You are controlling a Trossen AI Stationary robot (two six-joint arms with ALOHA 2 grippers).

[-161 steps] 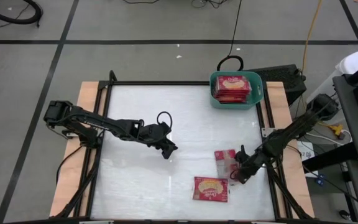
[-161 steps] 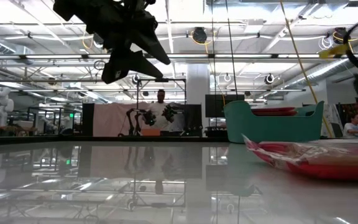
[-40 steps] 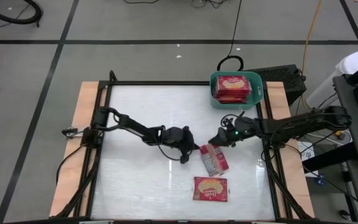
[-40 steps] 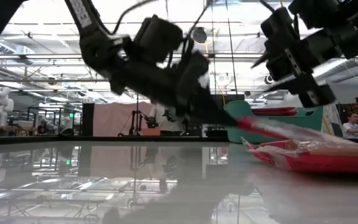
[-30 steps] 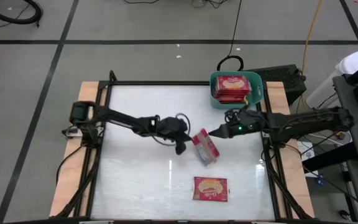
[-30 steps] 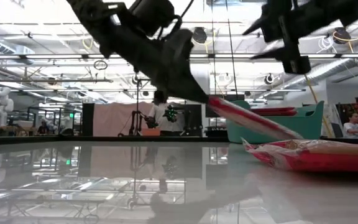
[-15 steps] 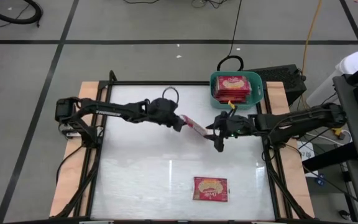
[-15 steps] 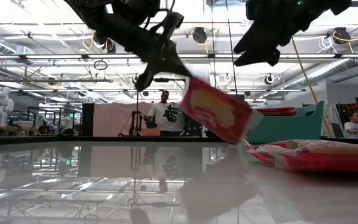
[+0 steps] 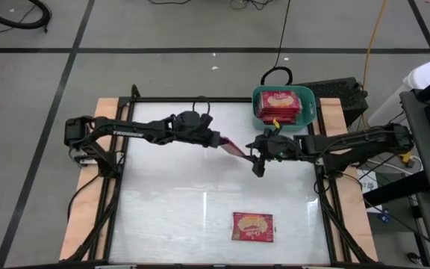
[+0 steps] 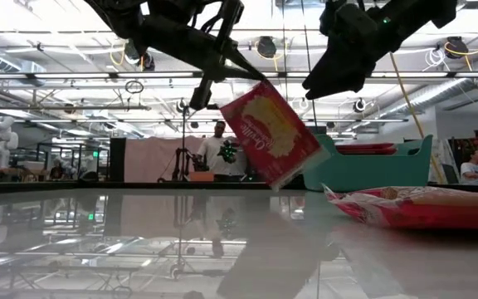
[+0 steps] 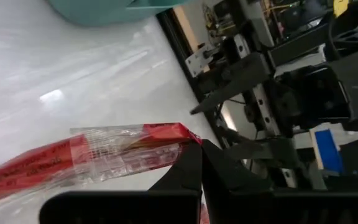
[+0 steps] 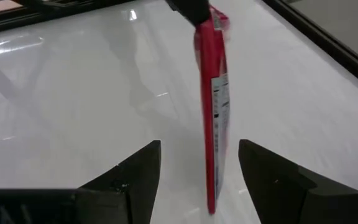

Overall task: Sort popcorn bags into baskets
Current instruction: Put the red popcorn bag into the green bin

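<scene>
A flat, glossy red popcorn bag (image 10: 268,133) hangs clamped in the left tool (image 9: 213,139); right tool (image 12: 197,171) spread apart.

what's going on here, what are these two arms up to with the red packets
The left gripper is shut on the edge of a red popcorn bag, holding it in the air above the white table. The right gripper is open, its fingers on either side of the hanging bag without gripping it. The teal basket at the table's far right corner already holds several bags, and another bag lies flat near the front edge.
</scene>
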